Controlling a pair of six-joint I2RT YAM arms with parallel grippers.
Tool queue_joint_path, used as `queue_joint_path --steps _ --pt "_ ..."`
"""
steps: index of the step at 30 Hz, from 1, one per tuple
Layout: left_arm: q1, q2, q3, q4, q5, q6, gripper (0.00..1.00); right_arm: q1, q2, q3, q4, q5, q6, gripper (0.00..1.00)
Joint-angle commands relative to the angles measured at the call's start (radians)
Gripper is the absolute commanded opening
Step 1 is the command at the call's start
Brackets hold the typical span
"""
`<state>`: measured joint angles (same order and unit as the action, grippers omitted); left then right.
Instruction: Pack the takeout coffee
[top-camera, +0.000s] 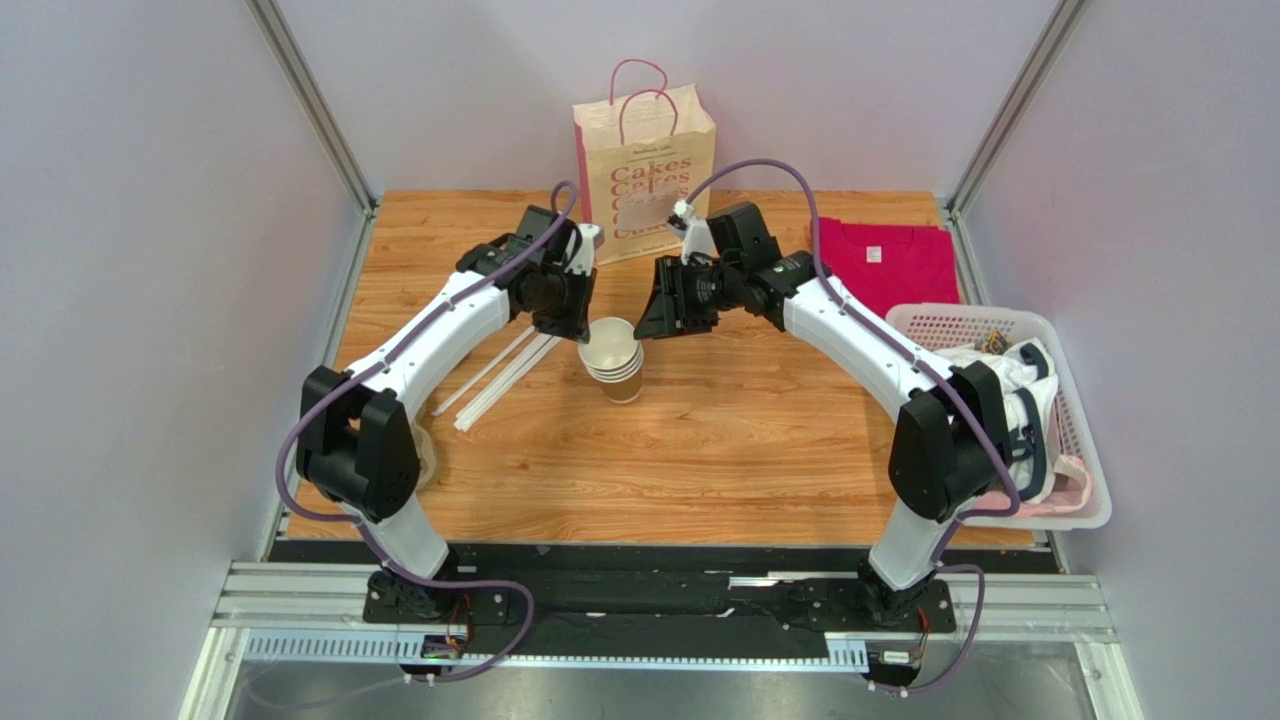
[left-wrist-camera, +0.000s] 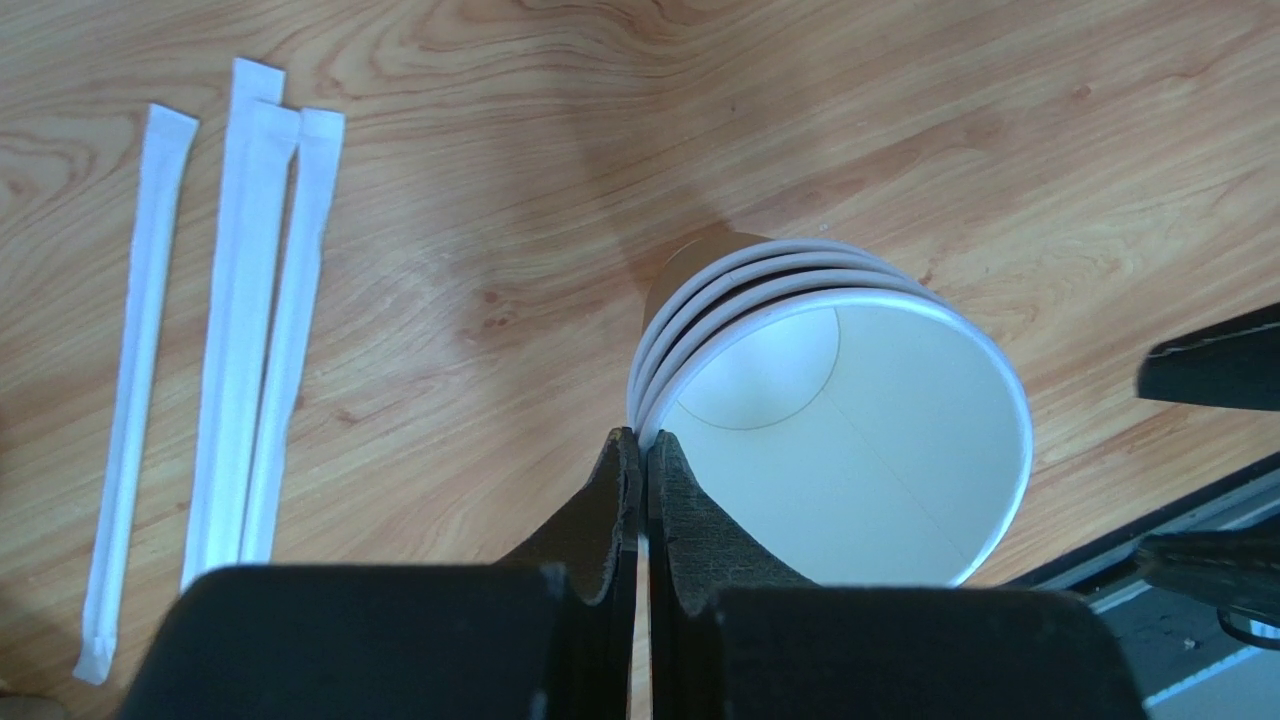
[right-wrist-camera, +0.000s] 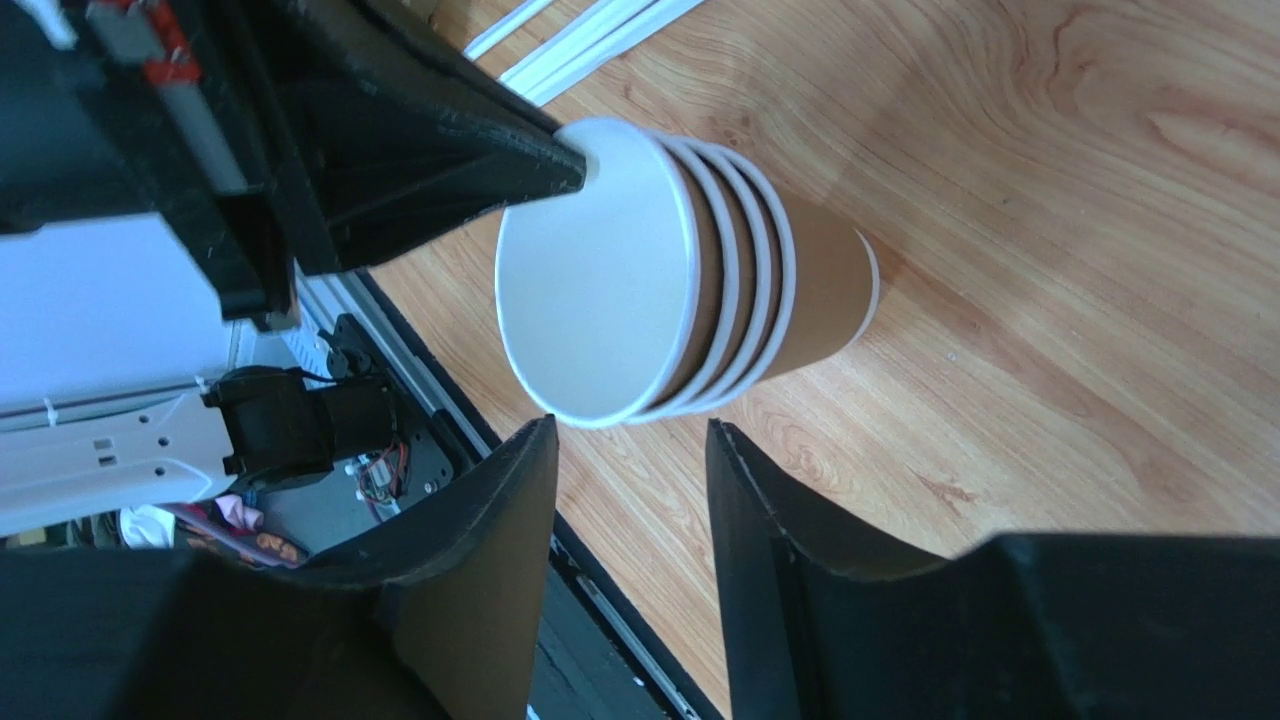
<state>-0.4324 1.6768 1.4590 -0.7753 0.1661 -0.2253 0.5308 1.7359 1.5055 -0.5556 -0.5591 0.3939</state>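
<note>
Cup stack (top-camera: 615, 363): 4 nested kraft cups, mid tabletop (top-camera: 751, 450), btwn both arms.
L pincer (left-wrist-camera: 643, 440): closed at top rim; paper caught or not, can't tell.
R pincer (right-wrist-camera: 631, 432): jaws apart, just beside stack, not touching.

Top view: is looking down from above and behind the arm bases, far off, taking in the whole table (top-camera: 751, 450).
Left wrist view: is looking almost straight down, very near, into the cups (left-wrist-camera: 842, 435).
Right wrist view: is facing across and down, near, at the cups' mouth.
Shared: all three are showing cups and straws (top-camera: 496, 375); the right wrist view is catching the left gripper (right-wrist-camera: 564, 158), the left one the right gripper (left-wrist-camera: 1139, 464).
</note>
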Motion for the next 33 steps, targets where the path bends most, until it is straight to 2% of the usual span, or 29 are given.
queue_joint_path --steps 1,5,9,19,22,23,24,28,30,33 --pt "-0.043 -0.039 -0.006 0.054 -0.033 -0.036 0.0 0.008 -0.024 -0.008 0.043 0.053 0.033 0.43" --pt "-0.051 -0.023 0.003 0.05 -0.036 -0.039 0.0 0.017 -0.013 -0.022 0.039 0.093 0.028 0.42" --pt "-0.057 -0.025 0.0 0.05 -0.04 -0.037 0.0 0.021 -0.001 -0.033 0.046 0.093 0.037 0.36" --pt "-0.091 -0.034 -0.011 0.056 -0.048 -0.032 0.0 0.037 0.025 -0.028 0.049 0.077 0.054 0.34" --pt "-0.095 -0.038 -0.011 0.057 -0.051 -0.032 0.0 0.037 0.034 -0.031 0.049 0.065 0.054 0.19" --pt "-0.097 -0.04 -0.012 0.057 -0.051 -0.031 0.0 0.037 0.034 -0.031 0.049 0.065 0.056 0.08" --pt "-0.097 -0.043 -0.012 0.056 -0.051 -0.031 0.0 0.037 0.033 -0.031 0.048 0.062 0.054 0.01" --pt "-0.097 -0.049 -0.015 0.047 -0.031 -0.01 0.0 0.035 0.022 -0.031 0.039 0.065 0.062 0.0" --pt "-0.095 -0.055 -0.014 0.033 0.01 0.026 0.05 0.032 0.013 -0.034 0.04 0.053 0.065 0.0" --pt "-0.085 -0.086 -0.026 0.028 0.087 0.058 0.25 0.023 -0.009 -0.051 0.055 0.024 0.083 0.0"
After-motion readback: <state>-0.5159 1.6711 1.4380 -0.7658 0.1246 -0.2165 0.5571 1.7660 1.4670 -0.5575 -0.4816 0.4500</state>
